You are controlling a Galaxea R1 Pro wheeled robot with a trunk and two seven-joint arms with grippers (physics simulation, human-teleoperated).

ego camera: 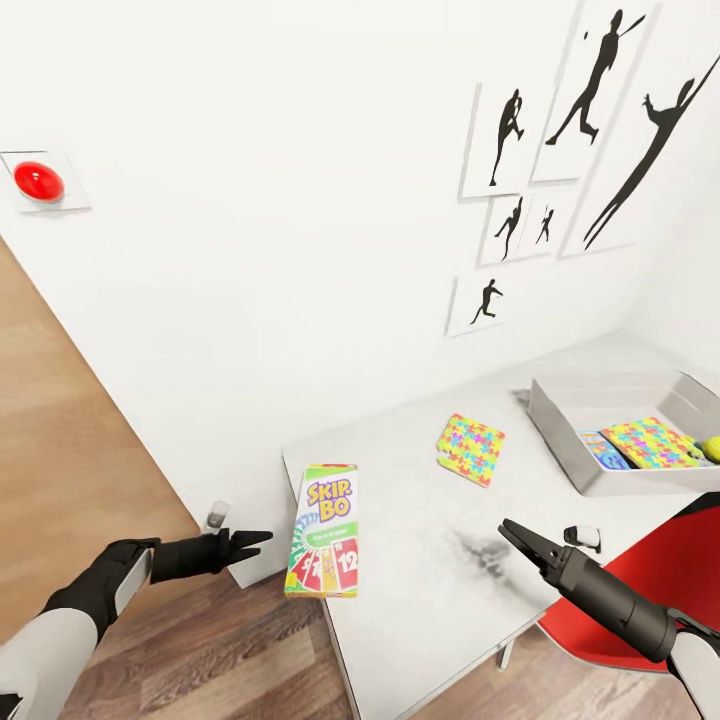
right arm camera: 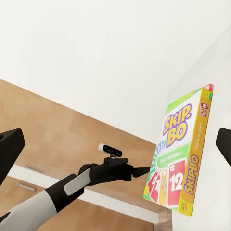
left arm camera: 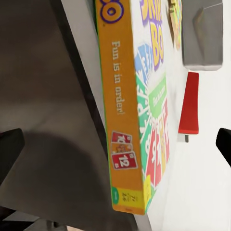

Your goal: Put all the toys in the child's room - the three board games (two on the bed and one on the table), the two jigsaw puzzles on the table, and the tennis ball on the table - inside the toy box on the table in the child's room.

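Table holds Skip-Bo box at its edge — puzzle and toy box beyond; left gripper beside it, right gripper near, both open, empty.

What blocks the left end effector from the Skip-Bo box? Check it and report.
Nothing visible. The left end effector sits off the table edge, apart from the Skip-Bo box, which lies flat at that edge. Only open air over the floor lies between them.
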